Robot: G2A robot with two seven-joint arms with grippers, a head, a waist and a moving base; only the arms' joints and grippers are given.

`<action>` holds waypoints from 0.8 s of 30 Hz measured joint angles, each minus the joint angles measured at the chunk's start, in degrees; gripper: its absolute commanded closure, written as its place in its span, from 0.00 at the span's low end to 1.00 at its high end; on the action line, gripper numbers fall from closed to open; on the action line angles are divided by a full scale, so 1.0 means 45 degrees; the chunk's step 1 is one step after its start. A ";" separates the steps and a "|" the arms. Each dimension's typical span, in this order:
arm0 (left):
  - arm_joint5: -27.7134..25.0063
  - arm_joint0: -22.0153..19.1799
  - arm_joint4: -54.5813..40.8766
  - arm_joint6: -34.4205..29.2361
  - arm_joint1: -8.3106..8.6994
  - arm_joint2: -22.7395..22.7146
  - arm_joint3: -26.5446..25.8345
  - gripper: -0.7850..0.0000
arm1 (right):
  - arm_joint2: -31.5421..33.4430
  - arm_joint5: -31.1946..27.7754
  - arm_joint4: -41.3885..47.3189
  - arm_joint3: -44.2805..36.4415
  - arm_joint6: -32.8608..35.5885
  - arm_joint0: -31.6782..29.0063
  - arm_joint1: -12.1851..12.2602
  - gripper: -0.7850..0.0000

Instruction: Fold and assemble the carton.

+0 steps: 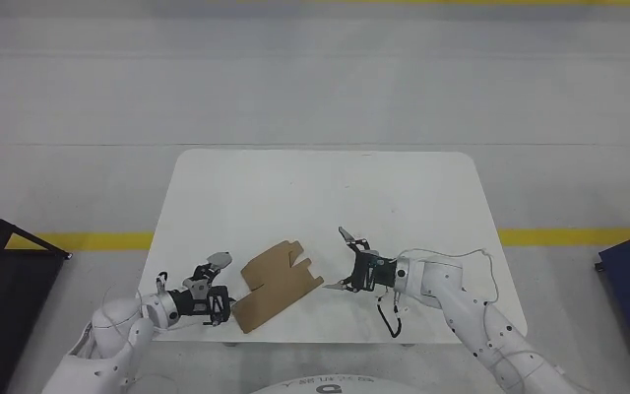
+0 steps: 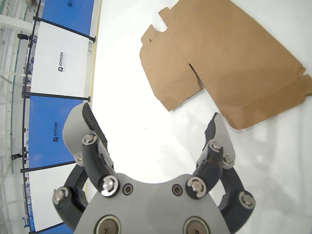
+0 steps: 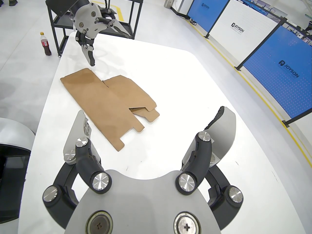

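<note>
flattened brown carton (image 1: 279, 287) by the near edge of the bench (image 1: 325, 187), left gripper (image 1: 227, 288) and right gripper (image 1: 336, 260) flanking it, jaws spread wide

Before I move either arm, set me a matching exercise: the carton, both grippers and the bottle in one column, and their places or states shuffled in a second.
Things
1. carton
2. left gripper
3. right gripper
4. bottle

Places and states
A. open, just off the carton's notched end
B. standing upright on the floor, beside the table
C. lying flat on the table, held by nothing
D. open, just off the carton's plain end, near the table's edge

Pairs: 1-C, 2-D, 3-A, 4-B
</note>
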 measured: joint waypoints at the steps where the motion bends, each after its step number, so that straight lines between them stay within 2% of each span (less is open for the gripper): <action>1: 0.0055 0.0029 0.0200 -0.0195 0.0006 0.0073 -0.0071 0.00 | 0.0000 0.0000 0.0000 0.0000 0.0000 0.0000 0.0000 0.00; 3: 0.0206 0.0052 0.0545 -0.0811 -0.0002 0.0266 -0.0249 0.00 | 0.0000 0.0000 0.0000 0.0000 0.0000 0.0000 0.0000 0.00; 5: 0.0300 0.0059 0.0756 -0.1114 -0.0007 0.0501 -0.0427 0.05 | 0.0000 0.0000 0.0000 0.0000 0.0000 0.0000 0.0000 0.00; 6: 0.0300 0.0035 0.0810 -0.1015 -0.0001 0.0608 -0.0464 0.13 | 0.0000 0.0000 0.0000 0.0000 0.0000 0.0000 0.0000 0.00; 12: 0.0020 -0.0180 0.1092 -0.1208 0.0037 0.0991 -0.0603 0.27 | 0.0000 0.0000 0.0000 0.0000 0.0000 0.0000 0.0000 0.00; 16: -0.0126 -0.0310 0.1469 -0.1784 0.0037 0.1342 -0.0643 0.28 | 0.0000 0.0000 0.0000 0.0000 0.0000 0.0000 0.0000 0.00; 20: -0.0209 -0.0407 0.1925 -0.2002 0.0050 0.1782 -0.0651 0.17 | 0.0000 0.0000 0.0000 0.0000 0.0000 0.0000 0.0000 0.00; 24: -0.0363 -0.0554 0.2310 -0.2064 0.0092 0.2009 -0.0622 0.19 | 0.0000 0.0000 0.0000 0.0000 0.0000 0.0000 0.0000 0.00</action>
